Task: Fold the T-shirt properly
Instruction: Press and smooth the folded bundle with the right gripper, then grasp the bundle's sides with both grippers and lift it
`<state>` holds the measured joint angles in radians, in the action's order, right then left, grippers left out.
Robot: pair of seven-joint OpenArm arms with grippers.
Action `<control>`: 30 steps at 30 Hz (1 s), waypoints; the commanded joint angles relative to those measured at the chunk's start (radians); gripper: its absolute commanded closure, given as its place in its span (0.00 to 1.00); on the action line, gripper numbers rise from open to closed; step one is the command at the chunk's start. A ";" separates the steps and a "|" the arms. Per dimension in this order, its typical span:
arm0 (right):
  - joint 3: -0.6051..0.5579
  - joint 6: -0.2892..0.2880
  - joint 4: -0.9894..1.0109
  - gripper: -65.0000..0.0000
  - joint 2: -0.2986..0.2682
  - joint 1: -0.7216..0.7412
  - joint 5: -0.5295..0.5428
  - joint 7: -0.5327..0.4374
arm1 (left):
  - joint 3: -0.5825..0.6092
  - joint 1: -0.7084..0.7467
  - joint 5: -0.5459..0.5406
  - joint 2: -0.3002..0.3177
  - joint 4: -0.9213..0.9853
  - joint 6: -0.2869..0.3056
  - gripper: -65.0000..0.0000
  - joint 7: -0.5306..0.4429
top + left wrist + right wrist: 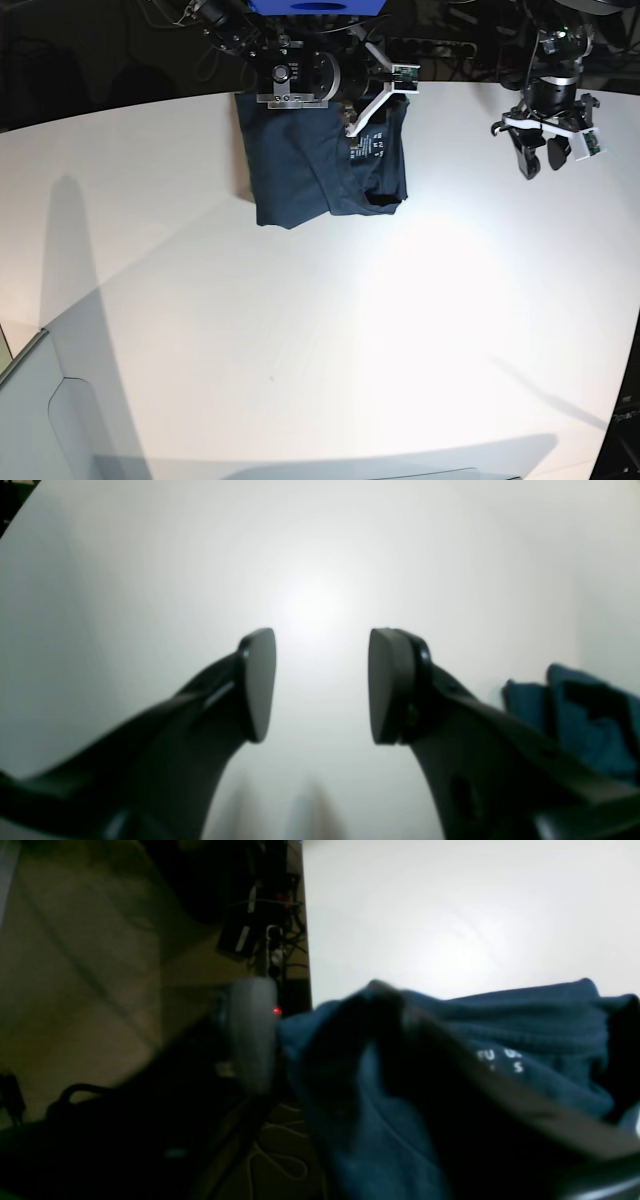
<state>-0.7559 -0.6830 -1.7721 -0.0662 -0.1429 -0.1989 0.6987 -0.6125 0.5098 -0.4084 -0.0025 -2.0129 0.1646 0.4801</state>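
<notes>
A: Where is the T-shirt [320, 165]?

B: At the far edge of the white bench [330, 340], in a loose, roughly squared bundle. The neck opening with its small white printed label faces up near the bundle's right side as the base view shows it.

A: And the right claw [375, 100]?

B: Right over the far edge of the garment. In its wrist view one dark finger [400, 1040] lies against or just above the blue cloth, and the other pale finger is off to the side past the fabric edge. The picture is blurred, so I cannot tell just how wide it stands, but the claw is open, not pinching.

A: The left claw [322, 685]?

B: Well apart from the shirt, hanging over bare bench at the far corner. Its two pads stand wide with only white surface between them. A bit of blue cloth shows at the edge of its view.

A: Anything in the way?

B: The right arm's own body covers the shirt's far edge. Beyond the bench edge, cables [272, 947] and dark equipment lie on the floor [90, 965].
</notes>
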 commanded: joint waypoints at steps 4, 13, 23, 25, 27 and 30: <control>0.019 -0.015 -0.061 0.32 0.007 0.002 0.020 -0.026 | 0.079 0.000 -0.013 -0.014 -0.038 0.006 0.55 -0.022; 0.345 -0.015 -0.173 0.32 -0.005 -0.047 0.025 -0.023 | 0.260 -0.092 -0.005 -0.080 -0.030 0.003 0.45 -0.021; 0.560 -0.015 -0.179 0.32 -0.002 -0.048 0.026 -0.020 | 0.346 -0.179 -0.008 -0.081 0.162 0.002 0.43 -0.022; 0.571 -0.015 -0.179 0.32 -0.002 -0.048 0.026 -0.020 | 0.348 -0.196 -0.010 -0.081 0.202 0.005 0.43 -0.021; 0.576 -0.015 -0.179 0.32 -0.002 -0.048 0.026 -0.020 | 0.368 -0.210 -0.010 -0.080 0.232 0.005 0.43 -0.022; 0.576 -0.015 -0.177 0.32 -0.002 -0.048 0.026 -0.020 | 0.411 -0.221 -0.010 -0.073 0.263 0.005 0.43 -0.027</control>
<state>-0.1814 -0.6830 -1.9301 -0.0711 -0.1986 -0.1871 0.7017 -0.2005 0.2928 -0.4049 -0.0731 -1.7325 0.1608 0.4736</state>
